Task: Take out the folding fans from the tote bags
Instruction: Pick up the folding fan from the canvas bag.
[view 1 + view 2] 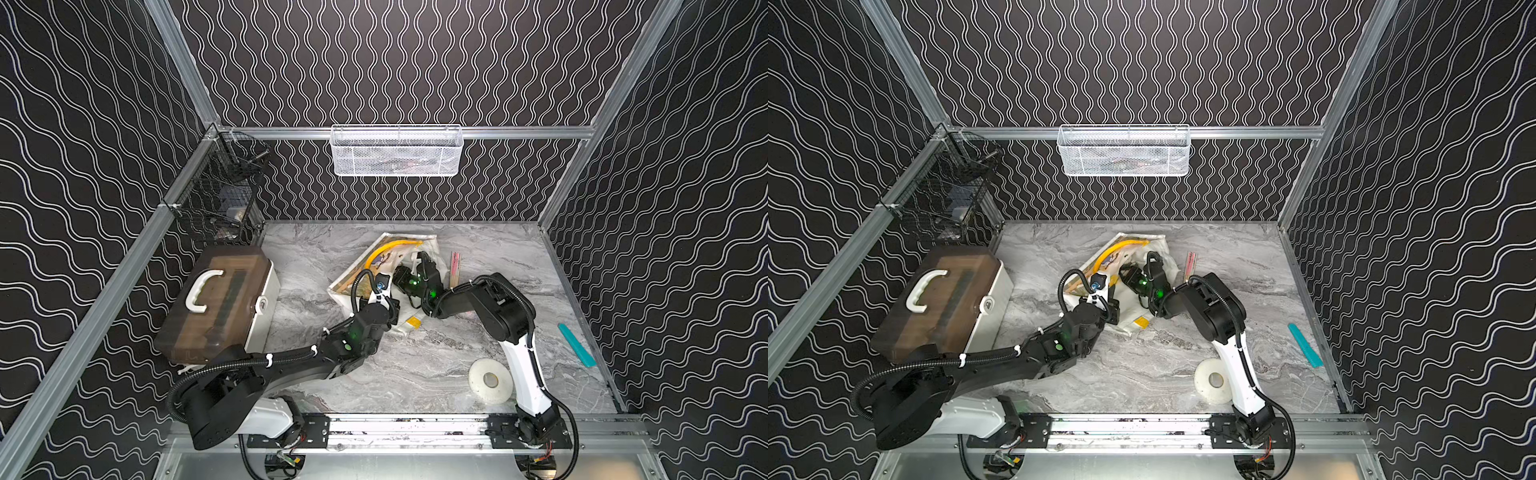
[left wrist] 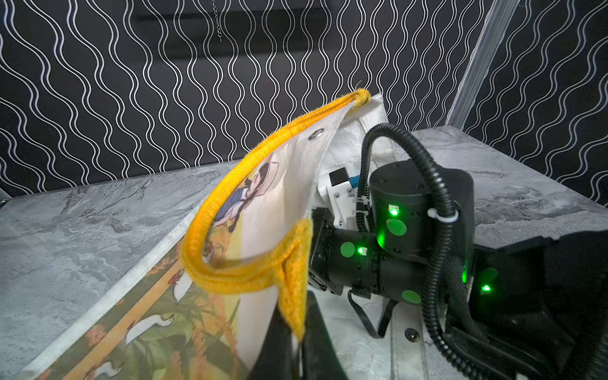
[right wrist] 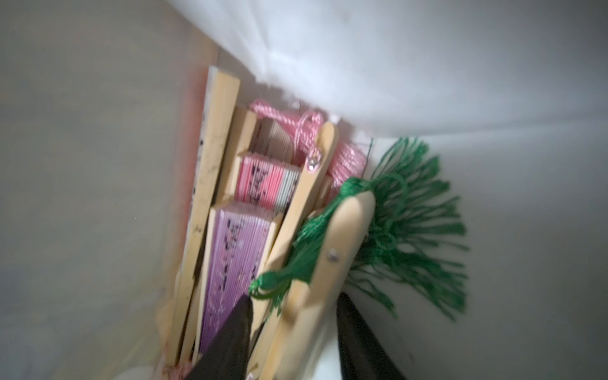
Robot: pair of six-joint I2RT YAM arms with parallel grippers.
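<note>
My left gripper (image 2: 297,335) is clamped on a yellow handle (image 2: 292,263) of the tote bag (image 2: 283,184), holding its mouth up off the table (image 1: 415,365). My right gripper (image 3: 294,297) is inside the bag with its fingers either side of the green-tasselled fan (image 3: 342,237), though the blur means I cannot tell whether they grip it. That fan lies lengthwise along the bag, rivet end deeper in, parallel to the purple fan (image 3: 230,263) and pink fan (image 3: 263,181). A loose fan (image 1: 455,266) lies just beside the bag, pointing at the back wall (image 1: 395,199).
</note>
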